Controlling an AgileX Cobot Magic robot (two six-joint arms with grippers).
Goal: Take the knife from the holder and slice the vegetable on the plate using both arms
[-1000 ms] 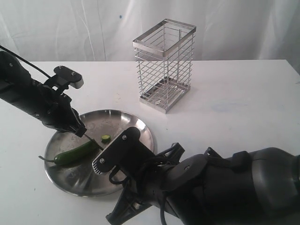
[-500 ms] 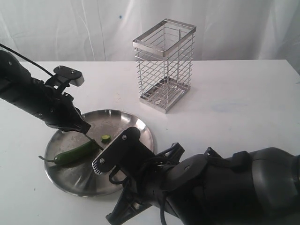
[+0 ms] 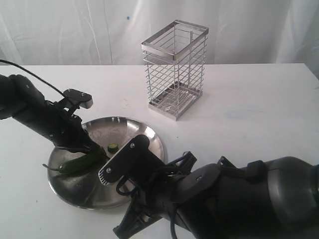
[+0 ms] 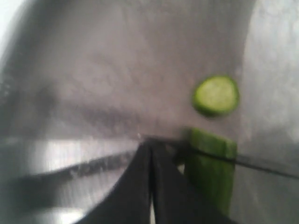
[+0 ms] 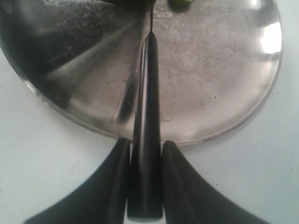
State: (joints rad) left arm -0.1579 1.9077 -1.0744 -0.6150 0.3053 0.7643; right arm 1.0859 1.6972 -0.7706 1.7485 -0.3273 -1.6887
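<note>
Near the table's front edge, the right gripper (image 5: 145, 143) pinches the black handle of the knife (image 5: 147, 93). The blade runs in over the plate (image 3: 149, 133), which sits toward the front-left corner. On the plate's left part lies the vegetable (image 3: 79, 162), with the left gripper (image 4: 149, 156) at its cut end, jaws pressed together. One round slice (image 4: 216, 95) lies just beside it. The holder (image 3: 174, 69) stands upright toward the far edge.

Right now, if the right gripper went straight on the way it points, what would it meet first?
The right gripper would probably meet the plate rim first, unless it rides above; height is unclear. Its knife reaches the chili.
</note>
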